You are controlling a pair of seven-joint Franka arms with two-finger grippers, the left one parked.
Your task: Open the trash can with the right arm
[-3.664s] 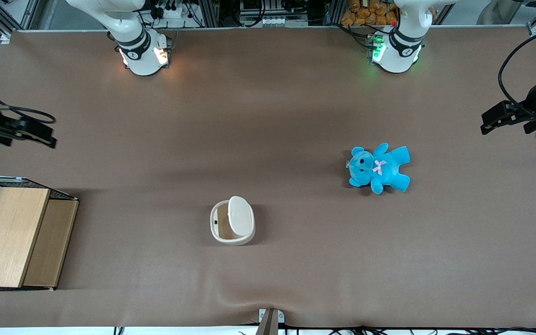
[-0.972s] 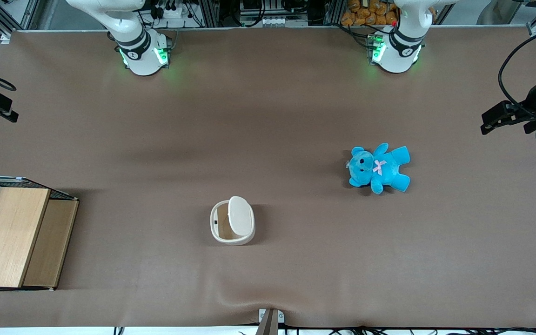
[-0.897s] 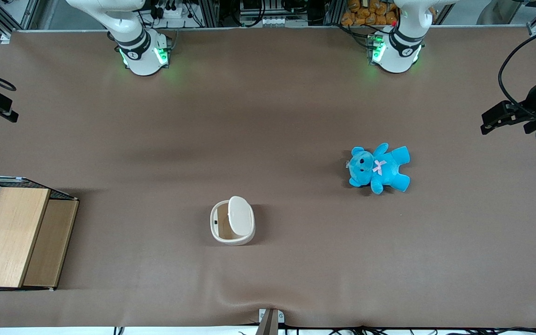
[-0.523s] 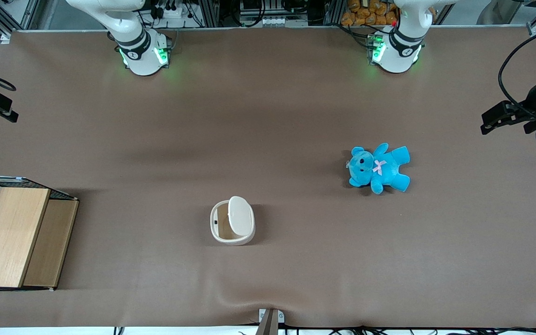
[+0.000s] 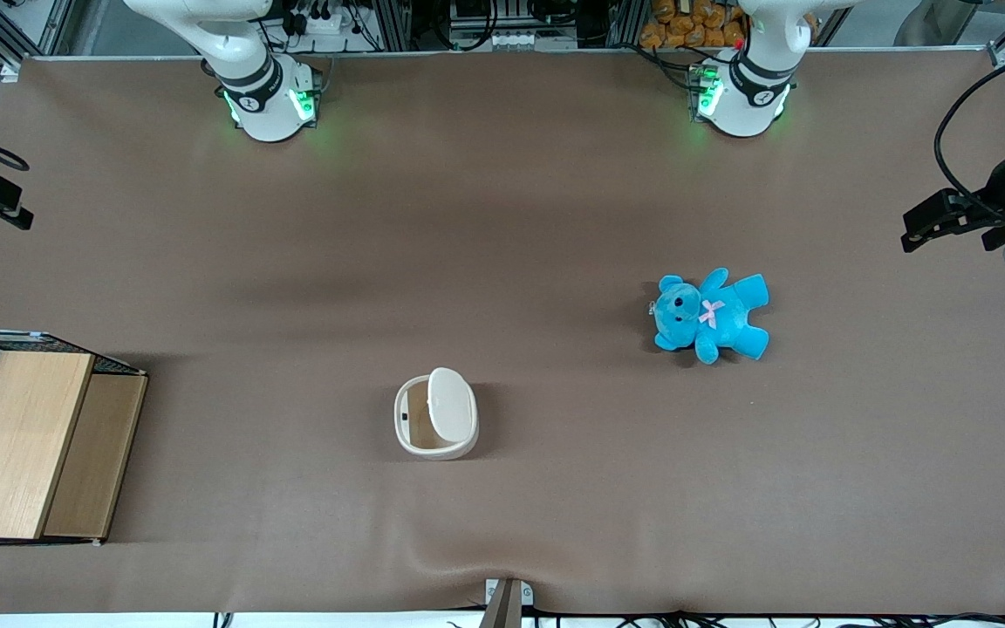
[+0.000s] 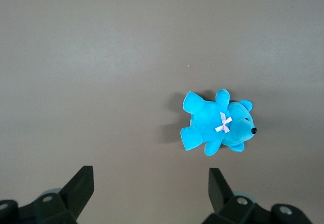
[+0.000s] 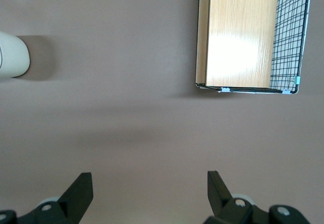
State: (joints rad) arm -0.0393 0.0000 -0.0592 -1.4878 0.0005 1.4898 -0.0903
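One trash can [image 5: 435,425], one teddy [image 5: 710,315], one wooden box [image 5: 36,445]; gripper [image 7: 147,193] spread apart, well apart from the can.

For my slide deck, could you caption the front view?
Trash can with lid raised, blue teddy lying apart, open gripper hovering empty near the wooden box.

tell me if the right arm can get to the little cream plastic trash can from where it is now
Probably yes: the open end effector hangs over bare table toward the working arm's end, and nothing lies between it and the cream plastic trash can.
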